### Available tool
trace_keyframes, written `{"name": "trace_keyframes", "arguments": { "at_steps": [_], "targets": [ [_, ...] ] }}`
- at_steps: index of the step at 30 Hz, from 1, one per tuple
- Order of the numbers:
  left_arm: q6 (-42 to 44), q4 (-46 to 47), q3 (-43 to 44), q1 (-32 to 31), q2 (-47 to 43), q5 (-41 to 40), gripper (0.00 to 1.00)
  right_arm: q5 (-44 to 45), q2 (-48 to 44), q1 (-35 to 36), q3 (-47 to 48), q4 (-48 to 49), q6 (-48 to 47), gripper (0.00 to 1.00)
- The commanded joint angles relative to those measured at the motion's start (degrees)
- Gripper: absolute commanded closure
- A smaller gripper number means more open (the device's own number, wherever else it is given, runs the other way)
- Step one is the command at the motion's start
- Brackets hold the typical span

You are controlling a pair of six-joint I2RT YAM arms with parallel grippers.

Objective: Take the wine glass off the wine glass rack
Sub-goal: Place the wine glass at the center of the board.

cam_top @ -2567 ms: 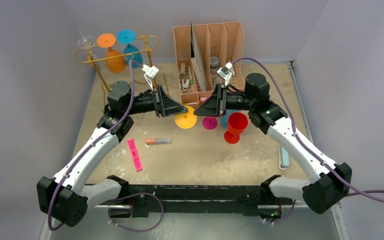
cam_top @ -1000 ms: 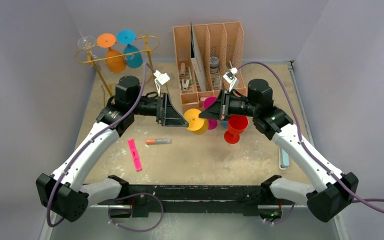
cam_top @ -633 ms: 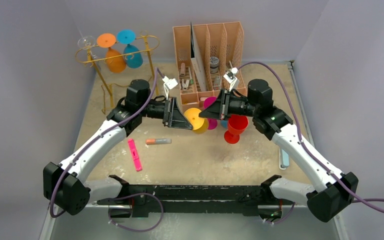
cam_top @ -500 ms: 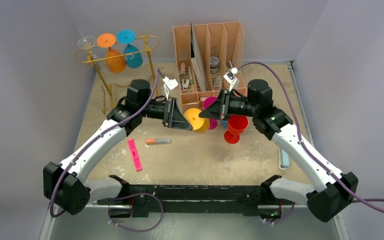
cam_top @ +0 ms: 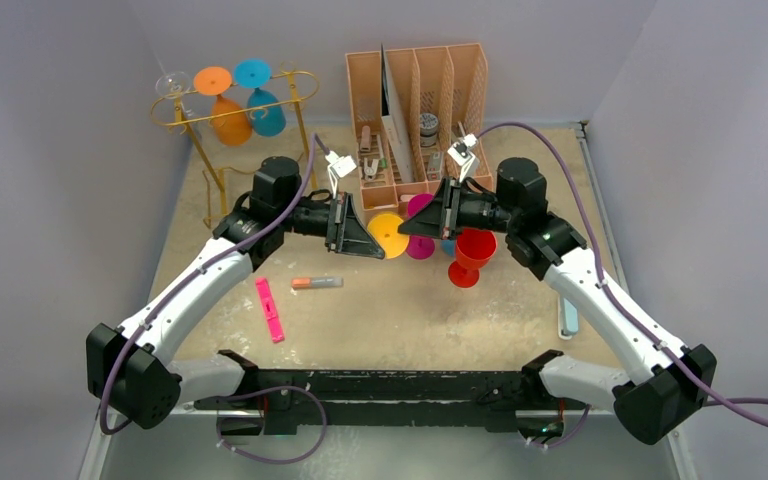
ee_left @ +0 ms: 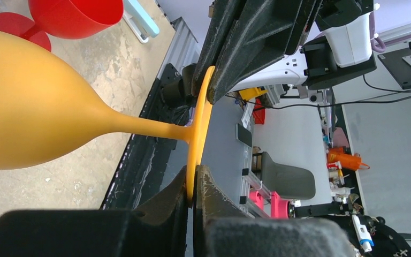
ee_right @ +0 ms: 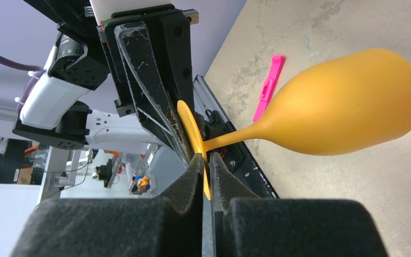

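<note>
The yellow wine glass (cam_top: 390, 235) hangs upside down above mid-table, off the gold wire wine glass rack (cam_top: 260, 100) at the back left. Its bowl (ee_left: 27, 107) and thin foot disc (ee_left: 199, 123) fill the left wrist view. My left gripper (cam_top: 372, 246) is shut on one edge of the foot (ee_left: 192, 184). My right gripper (cam_top: 407, 228) is shut on the opposite edge (ee_right: 206, 167), and the bowl (ee_right: 348, 107) points down. A clear glass (cam_top: 172, 82), an orange one (cam_top: 228, 120) and a blue one (cam_top: 266, 116) hang upside down on the rack.
A red glass (cam_top: 472, 250) stands upright just right of the grippers, with a magenta glass (cam_top: 421, 246) behind them. The peach desk organiser (cam_top: 415, 100) is at the back. A pink marker (cam_top: 269, 309) and an orange-grey pen (cam_top: 316, 283) lie front left, a pale blue bar (cam_top: 567, 315) far right.
My left arm shifted a little at the yellow glass, its jaws shut on the foot disc as before. My right gripper closed on the glass and barely moved.
</note>
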Motion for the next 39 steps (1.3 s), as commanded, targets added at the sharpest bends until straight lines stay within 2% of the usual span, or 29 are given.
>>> {"name": "trace_keyframes", "arguments": {
  "at_steps": [1, 5, 8, 12, 14, 15, 20, 27, 31, 36, 39],
  "targets": [
    [0.75, 3.87, 1.81, -0.25, -1.1, 0.92, 1.0, -2.36, -0.42, 0.28, 1.18, 1.37, -0.17, 0.97],
    [-1.44, 6.13, 2.02, -0.24, -1.21, 0.49, 0.84, -4.36, 0.21, 0.28, 1.79, 1.69, 0.12, 1.0],
    [-4.44, 9.8, 1.18, -0.29, -1.2, -0.01, 0.8, -4.51, 0.27, 0.29, 1.14, 3.48, 1.34, 1.0],
    [-5.2, 10.43, 0.29, -0.2, -1.33, -0.39, 0.85, -4.38, 0.18, 0.22, -0.02, 5.53, 2.74, 1.0],
    [-5.09, 10.41, -0.09, -0.25, -1.5, -0.35, 0.98, -4.38, 0.13, 0.3, -0.18, 5.58, 2.8, 1.0],
    [-4.92, 10.17, -0.14, -0.31, -1.61, -0.16, 1.0, -4.31, 0.03, 0.26, -0.22, 5.55, 2.77, 1.0],
    [-1.24, 6.24, 1.21, -0.21, -2.27, 0.87, 1.0, -3.63, -0.35, 0.27, -0.41, 5.54, 2.73, 1.0],
    [4.78, 4.43, 0.55, -0.32, -5.79, 1.43, 1.0, -3.66, -1.06, 0.21, -0.1, 5.01, 1.76, 0.69],
    [5.67, 4.42, 0.26, -0.28, -7.66, 1.81, 1.0, -4.22, -1.25, 0.29, -0.12, 5.51, 1.7, 0.6],
    [4.43, 3.98, 1.34, -0.32, -6.16, 1.71, 1.0, -9.87, 1.14, 0.3, -0.53, 15.26, 8.66, 0.61],
    [1.43, 7.67, 1.74, -0.33, -4.07, 2.28, 1.0, -11.64, 1.98, 0.39, -0.64, 18.94, 11.12, 0.69]
  ]
}}
